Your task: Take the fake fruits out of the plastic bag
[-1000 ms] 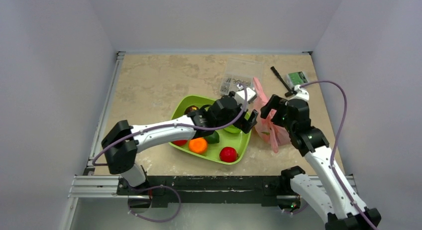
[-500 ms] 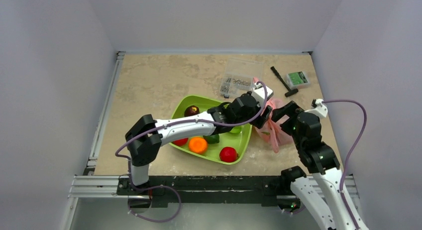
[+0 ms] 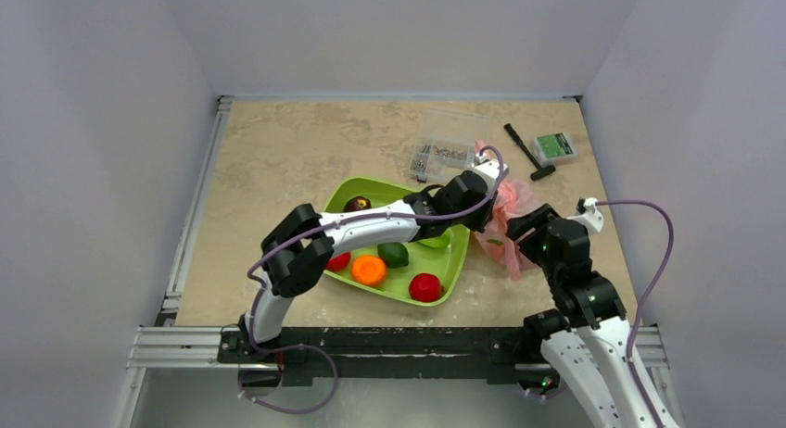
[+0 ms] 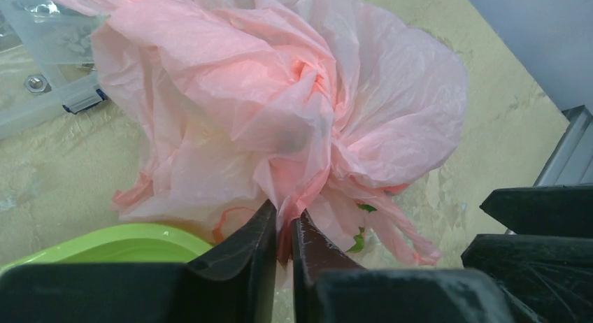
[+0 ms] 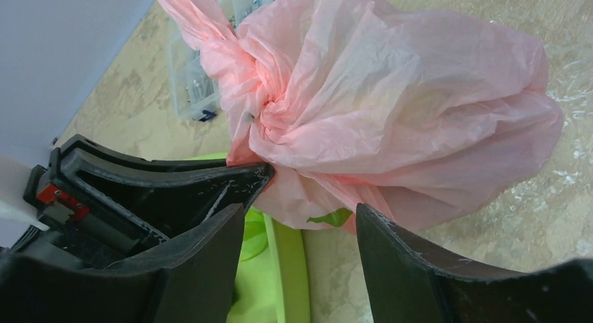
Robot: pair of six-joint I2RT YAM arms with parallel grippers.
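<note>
The pink crinkled plastic bag (image 3: 508, 206) lies bunched on the table just right of the green tray (image 3: 343, 201). My left gripper (image 3: 484, 215) reaches across the tray and is shut on a gathered fold of the bag (image 4: 280, 127), with pink film pinched between the fingers (image 4: 308, 242). My right gripper (image 5: 301, 211) is open at the bag's near side, and the bag's lower edge (image 5: 391, 106) hangs between its fingers unpinched. The bag does not hide the fake fruits; a small green patch (image 4: 360, 240) shows at its edge. A lime-green round fruit (image 3: 434, 241) lies in the tray under my left arm.
The tray also holds an orange fruit (image 3: 369, 270), a red one (image 3: 425, 286), a dark green one (image 3: 394, 254) and a dark red one (image 3: 357, 204). Behind the bag stand a clear parts box (image 3: 445, 150), a black tool (image 3: 528, 152) and a small green box (image 3: 556, 146).
My left arm stretched right over the tray to the bag and its jaws closed on a fold. My right gripper drew back toward the near right and narrowed.
</note>
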